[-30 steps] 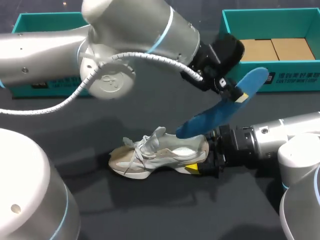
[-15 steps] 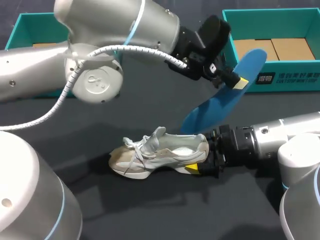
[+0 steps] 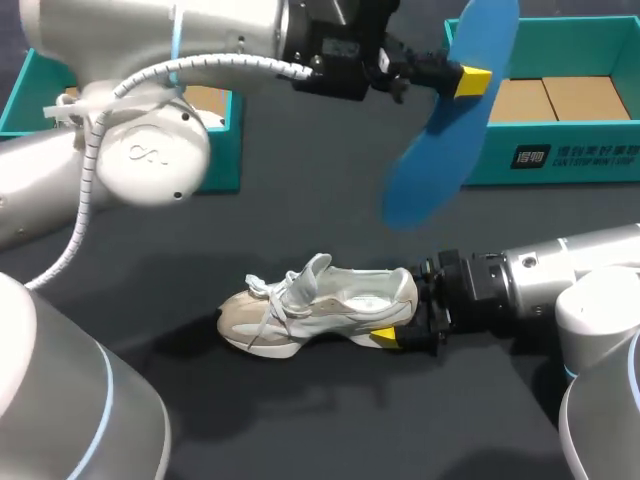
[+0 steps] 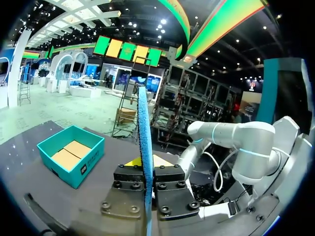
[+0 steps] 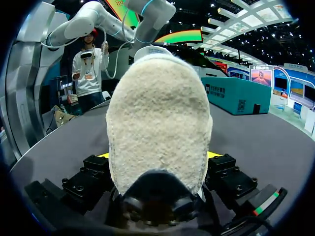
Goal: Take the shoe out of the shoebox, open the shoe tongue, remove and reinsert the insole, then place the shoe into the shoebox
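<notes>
A beige and white shoe (image 3: 310, 310) stands upright on the dark table (image 3: 300, 430), toe toward my left. My right gripper (image 3: 405, 314) is shut on its heel; in the right wrist view the fuzzy heel (image 5: 160, 123) fills the space between the fingers of the gripper (image 5: 160, 156). High above the table, my left gripper (image 3: 466, 78) is shut on a blue insole (image 3: 445, 130), which hangs down in front of the right teal box. In the left wrist view the insole (image 4: 143, 128) stands edge-on between the closed fingers of that gripper (image 4: 147, 169).
A teal shoebox (image 3: 560, 165) with cardboard inside stands at the back right, also seen in the left wrist view (image 4: 71, 155). A second teal box (image 3: 225, 140) sits at the back left, partly behind my left arm (image 3: 150, 60).
My left arm has lifted the blue insole up and away from the shoe's opening, swinging it more upright. The right gripper and the shoe have stayed put.
</notes>
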